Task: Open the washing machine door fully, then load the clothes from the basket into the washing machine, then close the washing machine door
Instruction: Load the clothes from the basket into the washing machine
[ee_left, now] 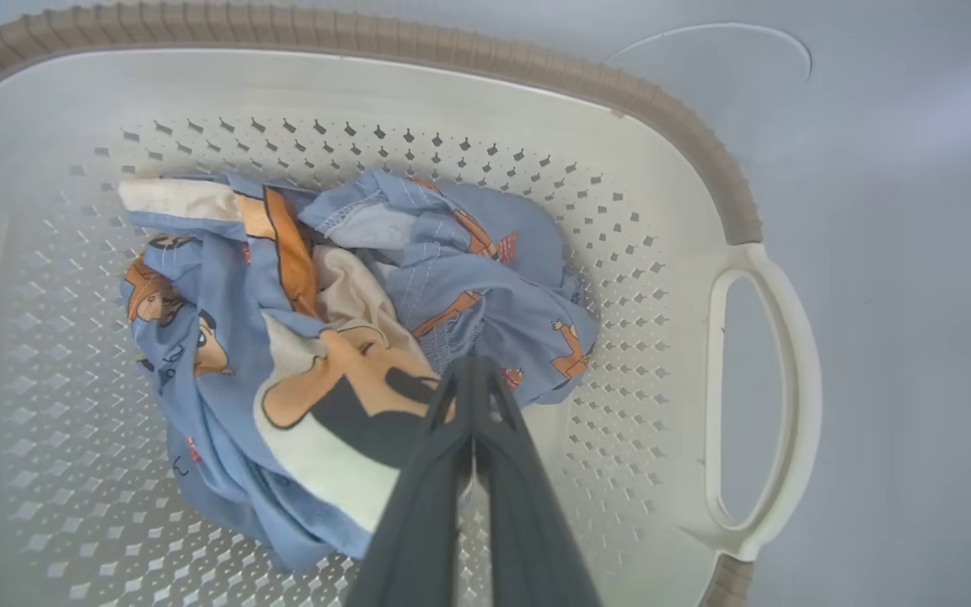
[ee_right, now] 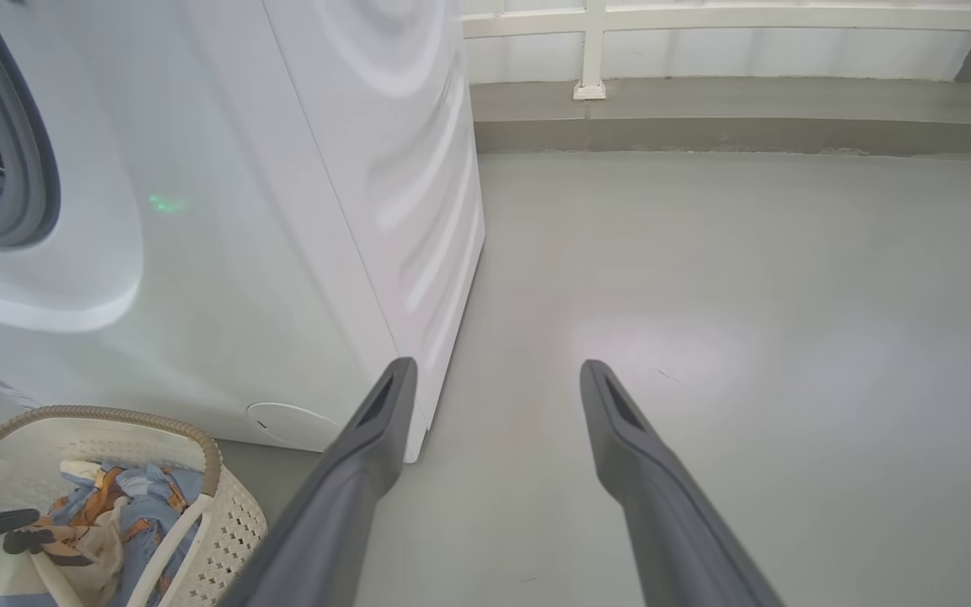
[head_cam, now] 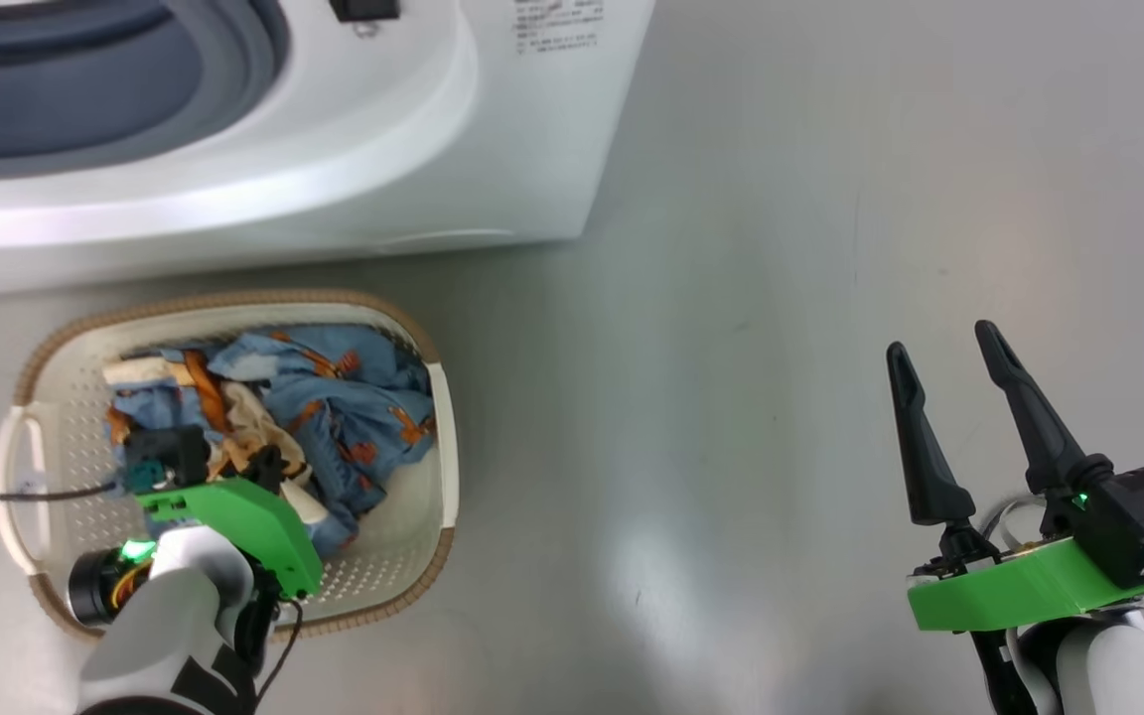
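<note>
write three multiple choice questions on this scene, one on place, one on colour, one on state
1. Where is the basket? A on the floor before the washer B on the washer C in the drum
2. Main colour of the clothes? A red B light blue C green
3. The right hand is? A open B shut, empty C shut on cloth
Answers: 1 A, it stands on the floor by the washer; 2 B, blue with orange figures; 3 A, its fingers stand apart.
</note>
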You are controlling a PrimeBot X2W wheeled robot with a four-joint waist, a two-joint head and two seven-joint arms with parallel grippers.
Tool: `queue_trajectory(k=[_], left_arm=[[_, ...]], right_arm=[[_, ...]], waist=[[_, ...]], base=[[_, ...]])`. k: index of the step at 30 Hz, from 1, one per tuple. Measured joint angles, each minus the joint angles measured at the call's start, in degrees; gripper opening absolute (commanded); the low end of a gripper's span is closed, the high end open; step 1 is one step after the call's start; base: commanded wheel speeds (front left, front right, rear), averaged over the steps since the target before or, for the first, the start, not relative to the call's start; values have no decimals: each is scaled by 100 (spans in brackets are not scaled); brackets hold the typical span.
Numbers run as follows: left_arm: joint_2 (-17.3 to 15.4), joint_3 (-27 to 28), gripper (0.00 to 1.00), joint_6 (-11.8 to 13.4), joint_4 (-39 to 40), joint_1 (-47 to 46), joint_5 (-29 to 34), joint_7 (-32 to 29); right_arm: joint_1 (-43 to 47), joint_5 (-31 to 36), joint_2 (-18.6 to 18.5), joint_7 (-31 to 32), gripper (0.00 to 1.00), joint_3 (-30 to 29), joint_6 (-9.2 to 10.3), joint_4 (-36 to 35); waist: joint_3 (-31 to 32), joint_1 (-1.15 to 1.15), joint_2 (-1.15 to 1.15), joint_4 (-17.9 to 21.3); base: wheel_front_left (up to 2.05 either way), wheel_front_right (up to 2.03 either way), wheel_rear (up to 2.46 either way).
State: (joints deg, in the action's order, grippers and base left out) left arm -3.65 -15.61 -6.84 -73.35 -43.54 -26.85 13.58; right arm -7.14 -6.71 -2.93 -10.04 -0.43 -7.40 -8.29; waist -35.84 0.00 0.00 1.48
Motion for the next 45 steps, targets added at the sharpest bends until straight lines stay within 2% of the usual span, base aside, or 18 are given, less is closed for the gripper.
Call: queue_trajectory(k=[5, 11, 32, 45], left_arm=[[-3, -65, 0, -41, 307, 221, 5, 55], [-59, -14, 0, -49, 1266, 610, 110, 63], [7, 692, 0, -48, 3930, 2197, 943, 64], [55, 1033, 0, -48, 5060, 2508, 1202, 65]], right_arm=[[14, -82, 0, -66, 100, 9, 0, 123], [35, -131, -1, -87, 100, 32, 0, 269], [455, -258, 2, -116, 100, 20, 0, 535], [612, -324, 4, -114, 100, 97, 0, 624]], waist=[[308, 0, 0, -41], [592, 0, 0, -95], [1779, 0, 0, -384], [2282, 0, 0, -550]], base=[[0, 0, 0], [0, 0, 0], [0, 0, 0], [0, 0, 0]])
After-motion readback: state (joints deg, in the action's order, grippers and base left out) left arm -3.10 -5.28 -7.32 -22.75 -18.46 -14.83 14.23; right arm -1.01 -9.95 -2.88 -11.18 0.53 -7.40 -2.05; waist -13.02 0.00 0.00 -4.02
